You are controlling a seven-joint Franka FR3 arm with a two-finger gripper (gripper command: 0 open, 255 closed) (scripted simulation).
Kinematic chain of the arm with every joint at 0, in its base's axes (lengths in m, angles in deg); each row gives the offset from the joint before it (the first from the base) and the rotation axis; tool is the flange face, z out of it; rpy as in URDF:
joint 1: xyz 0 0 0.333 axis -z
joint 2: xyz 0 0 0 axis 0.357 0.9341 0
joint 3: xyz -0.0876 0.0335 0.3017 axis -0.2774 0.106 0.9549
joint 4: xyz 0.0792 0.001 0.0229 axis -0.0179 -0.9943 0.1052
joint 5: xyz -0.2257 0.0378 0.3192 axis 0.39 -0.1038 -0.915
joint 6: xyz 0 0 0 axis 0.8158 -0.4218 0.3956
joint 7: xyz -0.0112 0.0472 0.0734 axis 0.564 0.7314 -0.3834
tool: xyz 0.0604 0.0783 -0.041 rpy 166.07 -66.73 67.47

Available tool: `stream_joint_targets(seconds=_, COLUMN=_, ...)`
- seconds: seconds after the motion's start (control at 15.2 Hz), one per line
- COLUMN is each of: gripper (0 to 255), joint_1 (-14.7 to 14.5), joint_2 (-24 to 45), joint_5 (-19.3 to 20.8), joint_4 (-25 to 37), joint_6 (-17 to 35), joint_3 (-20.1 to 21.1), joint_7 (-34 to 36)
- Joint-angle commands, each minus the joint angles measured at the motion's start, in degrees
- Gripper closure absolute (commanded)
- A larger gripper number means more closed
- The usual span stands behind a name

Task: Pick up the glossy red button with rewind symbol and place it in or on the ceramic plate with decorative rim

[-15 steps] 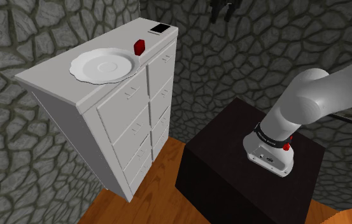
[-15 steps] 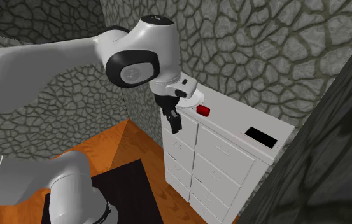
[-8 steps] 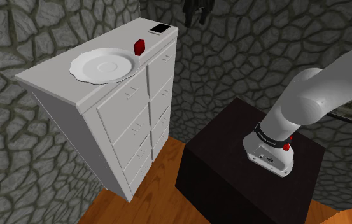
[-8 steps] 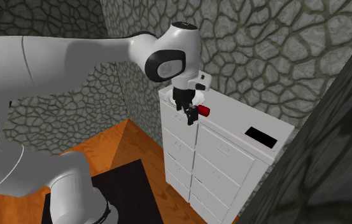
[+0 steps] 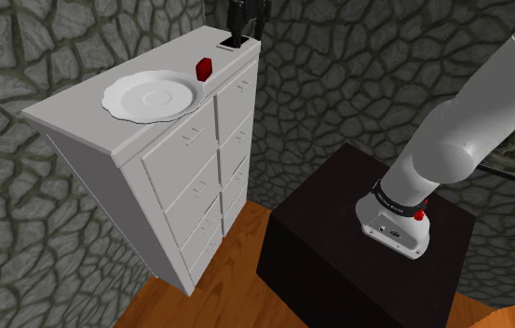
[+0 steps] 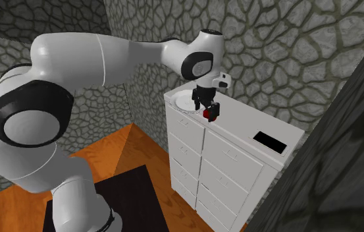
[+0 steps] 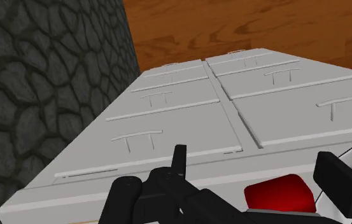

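**Franka arm at a white cabinet point(image 5: 190, 186) in a stone-walled corner.** The gripper point(image 5: 244, 28) hangs above the cabinet top w/ fingers point(image 7: 343, 181) spread, pinching nothing. The red button point(image 5: 204, 68) sits on the cabinet top near its front edge. It is just beside the white plate point(image 5: 153, 97), between the plate and a flat black slab point(image 5: 234, 42) at the far end.

In the wrist view we see the button low between the two fingers, nearer one than the other and touching neither. The drawer fronts fall away beyond it. In the second exterior view the gripper stands in front of and just above the button, partly hiding it. In the shoulder view the gripper reads up by the slab. We judge that to be height above the top, not a sideways miss.

Handling, as we judge it:
- **Button:** small, rigid and blocky, prob. light. Its faces are glossy, so likely slippery under the pads.
- **Hold:** best taken across two opposite flat sides, low on the body and centred, so it can't squirt out or tip.
- **Symbol:** we can't read the rewind mark from here.
- **Plate:** looks thin & fragile w/ a scalloped rim, so the set-down wants to be gentle.

Next call, in our view: centre the button betw. the fingers, descend, then close.
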Motion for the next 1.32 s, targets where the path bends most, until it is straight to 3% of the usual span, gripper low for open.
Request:
stream_joint_targets(seconds=0.0, gripper=0, joint_1=-0.85, joint_2=4.44, joint_5=0.73, joint_4=3.99, joint_6=-0.02, joint_3=1.09, joint_7=0.76)
stream_joint_targets(seconds=0.59, gripper=0, joint_1=-4.37, joint_2=25.45, joint_5=5.22, joint_4=25.91, joint_6=-3.42, joint_3=3.37, joint_7=1.47)
stream_joint_targets(seconds=1.25, gripper=0, joint_1=-4.31, joint_2=25.93, joint_5=5.31, joint_4=20.76, joint_6=2.21, joint_3=3.27, joint_7=1.56)
